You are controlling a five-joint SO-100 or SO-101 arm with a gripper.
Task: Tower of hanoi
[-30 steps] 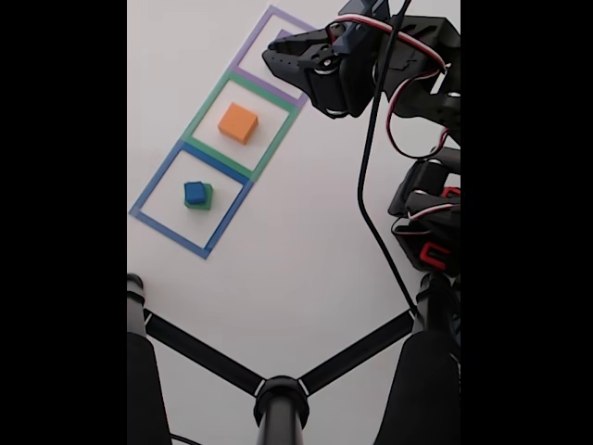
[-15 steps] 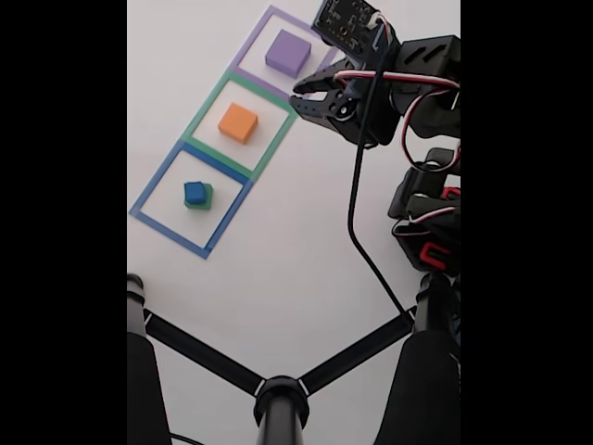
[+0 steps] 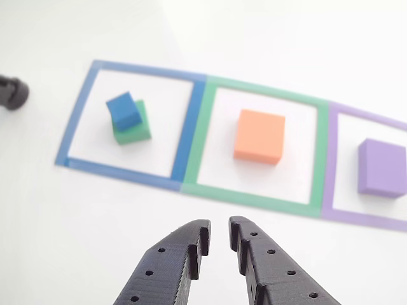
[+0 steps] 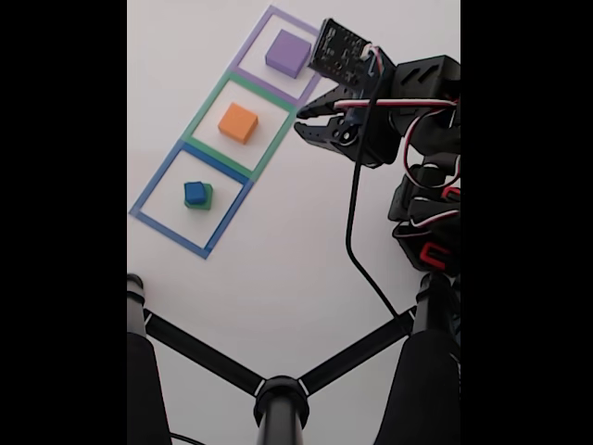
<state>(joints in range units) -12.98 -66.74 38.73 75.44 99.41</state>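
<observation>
While the blocks stayed put — blue block (image 3: 123, 109) on green block (image 3: 133, 127), orange block (image 3: 259, 136), purple block (image 3: 381, 168) — the tool (image 3: 218, 231), slightly parted and empty, had drifted toward 6 o'clock.

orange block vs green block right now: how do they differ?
The orange block sits alone inside the green tape square; the green block sits inside the blue tape square.
The orange block's top is bare; the green block carries the blue cube, set skewed on it.
The orange block looks clearly larger than the green block.
Both are matte, square-topped, lie flat on the white table and are apart from the gripper.
</observation>
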